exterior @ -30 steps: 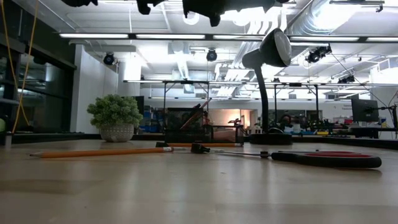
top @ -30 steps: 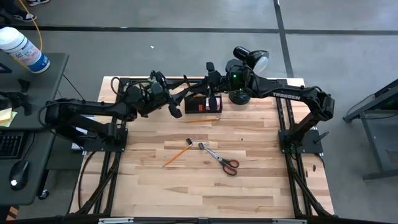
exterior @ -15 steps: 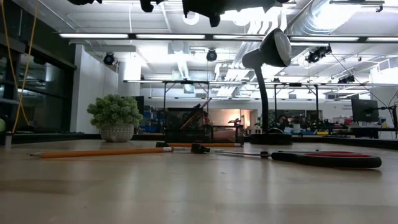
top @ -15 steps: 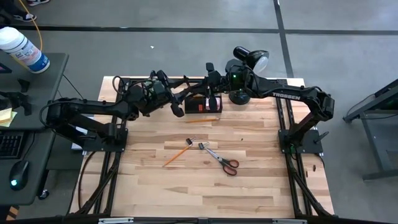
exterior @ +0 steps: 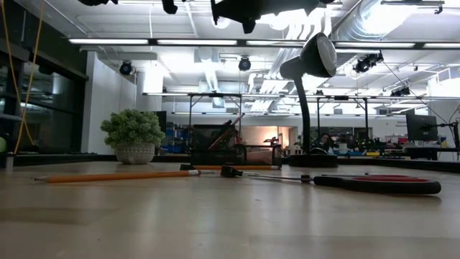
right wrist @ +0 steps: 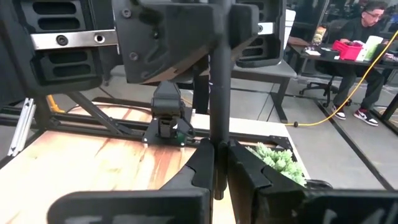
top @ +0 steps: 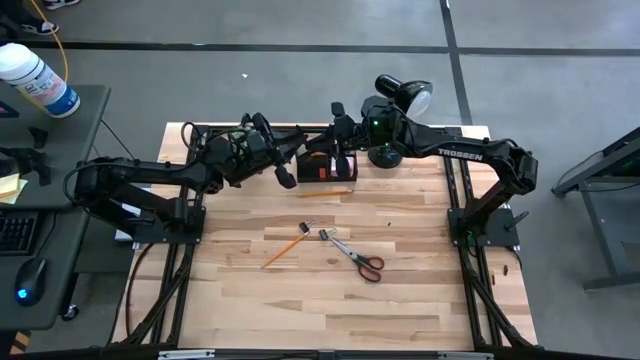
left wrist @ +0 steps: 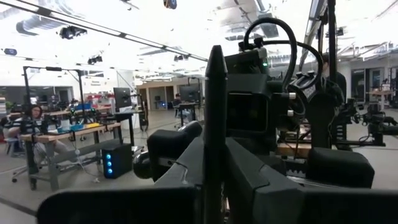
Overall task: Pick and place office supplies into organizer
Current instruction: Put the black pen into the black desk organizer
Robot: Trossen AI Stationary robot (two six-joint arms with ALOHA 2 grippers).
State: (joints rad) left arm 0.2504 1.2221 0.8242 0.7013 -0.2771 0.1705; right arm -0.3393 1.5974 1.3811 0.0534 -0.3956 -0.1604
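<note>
while both arms hang above the organizer (top: pixel 325 168), the left gripper (top: pixel 284 177) is clenched, holding nothing. right gripper (top: pixel 338 165) is clenched too. scissors (top: pixel 356 257) lie on the table (top: pixel 400 300).

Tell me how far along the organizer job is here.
Partly done. The organizer already holds a few items, one of them red. Nothing is visibly in hand: the left gripper beside it and the right gripper above it are both shut and raised. Left on the table are an orange pencil, the scissors and a second pencil just in front of the organizer.
</note>
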